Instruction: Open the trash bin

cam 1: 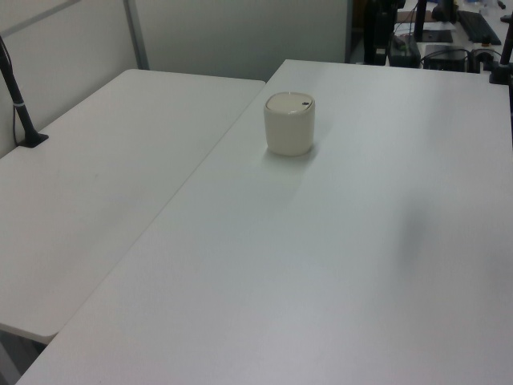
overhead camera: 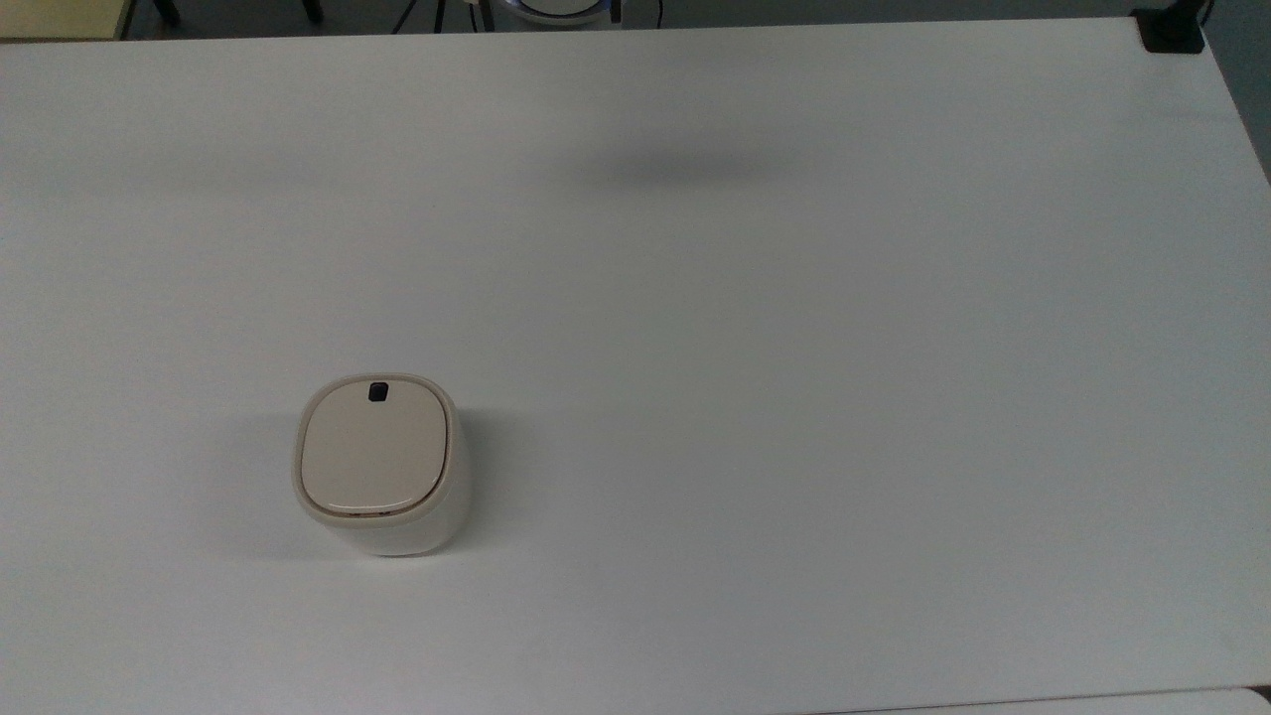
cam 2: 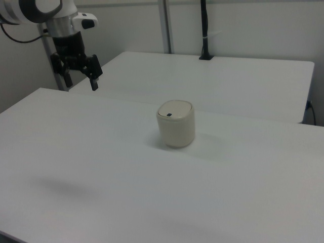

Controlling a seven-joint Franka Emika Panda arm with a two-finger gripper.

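**Operator:** Two fingers of my gripper [cam 2: 79, 80] hang spread apart with nothing between them, high at the right view's upper left, well apart from the trash bin [cam 2: 176, 124].

**Trainee:** Where does the bin stand?

**Operator:** Upright on the white table [overhead camera: 794, 348], in the lower left of the top view, its lid [overhead camera: 373, 447] flat and closed. The black button [overhead camera: 378, 392] sits near the lid edge that faces the top of the top view.

**Trainee:** How would you do this step well?

**Operator:** I judge the approach comes first: bring one fingertip straight down onto the button, centred, pressing vertically so the light bin does not slide or tip.

**Trainee:** Anything in the way?

**Operator:** Nothing lies between gripper and bin. A second table [cam 1: 112, 176] adjoins; a black post [cam 2: 204, 30] stands at its far edge, well clear.
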